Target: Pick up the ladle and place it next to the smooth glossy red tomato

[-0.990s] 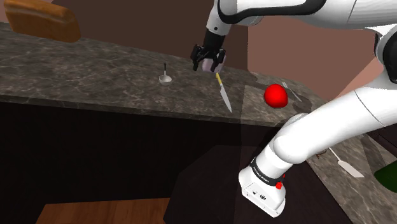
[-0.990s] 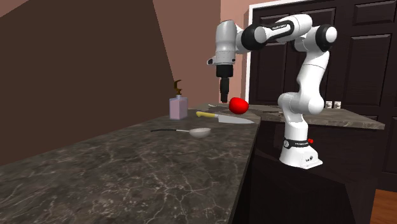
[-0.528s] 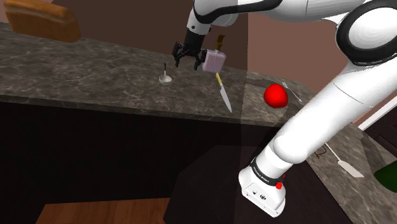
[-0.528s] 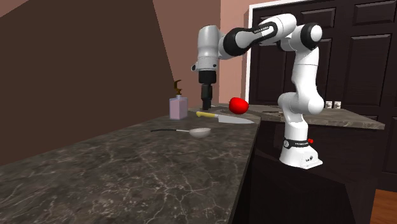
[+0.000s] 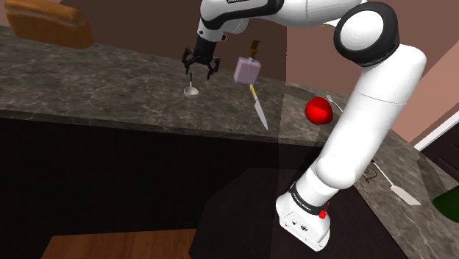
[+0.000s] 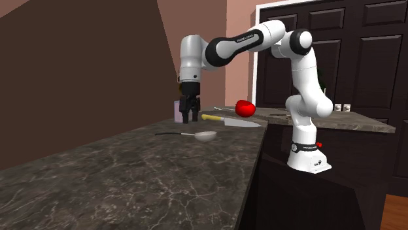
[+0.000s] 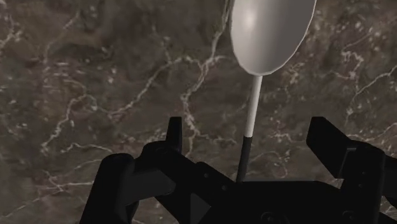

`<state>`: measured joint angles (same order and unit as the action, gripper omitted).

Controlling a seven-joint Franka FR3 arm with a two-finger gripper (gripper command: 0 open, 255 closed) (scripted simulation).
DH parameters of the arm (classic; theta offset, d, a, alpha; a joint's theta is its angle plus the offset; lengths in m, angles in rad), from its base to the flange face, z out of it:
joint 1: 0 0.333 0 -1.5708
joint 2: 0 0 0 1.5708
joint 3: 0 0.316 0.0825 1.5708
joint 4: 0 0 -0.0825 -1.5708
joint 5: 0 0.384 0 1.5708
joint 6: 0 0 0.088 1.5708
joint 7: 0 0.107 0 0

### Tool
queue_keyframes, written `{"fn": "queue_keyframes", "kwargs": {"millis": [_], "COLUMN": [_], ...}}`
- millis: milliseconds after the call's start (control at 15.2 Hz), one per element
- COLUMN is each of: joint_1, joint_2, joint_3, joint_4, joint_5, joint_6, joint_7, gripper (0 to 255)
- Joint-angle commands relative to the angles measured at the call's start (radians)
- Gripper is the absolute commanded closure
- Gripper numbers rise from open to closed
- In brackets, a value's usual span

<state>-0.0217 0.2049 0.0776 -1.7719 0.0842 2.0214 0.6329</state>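
The dark marble countertop (image 5: 95, 88) runs under everything, and my white arm (image 5: 375, 110) arches over it from the stand. On the stone are a lilac soap dispenser (image 5: 247, 70), the glossy red tomato (image 5: 318, 111) and a yellow-handled knife (image 5: 259, 107) lying between them. The ladle (image 7: 270, 28) lies flat on the counter, well apart from the tomato, on the far side of the knife from it.

My gripper (image 7: 248, 130) hangs directly over the ladle, pointing down. Its fingers (image 7: 175, 130) stand apart and clasp nothing. In the wrist view the thin handle runs out from under my palm and passes midway between them to the pale bowl beyond, so the ladle's long axis lies across my closing line. I judge a straight descent onto the handle is all the grasp needs.
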Motion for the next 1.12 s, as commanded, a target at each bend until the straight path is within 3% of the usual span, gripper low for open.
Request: {"fn": "queue_keyframes", "kwargs": {"millis": [0, 528, 1056], "joint_1": [0.003, 0.009, 0.009], "joint_2": [0.083, 0.119, 0.119], "joint_3": [-0.003, -0.001, -0.001], "joint_4": [0.093, 0.041, 0.041], "joint_5": [0.003, 0.004, 0.004], "joint_6": [-0.005, 0.084, 0.083], "joint_7": [0.038, 0.038, 0.038], "gripper": [0, 0, 0]}}
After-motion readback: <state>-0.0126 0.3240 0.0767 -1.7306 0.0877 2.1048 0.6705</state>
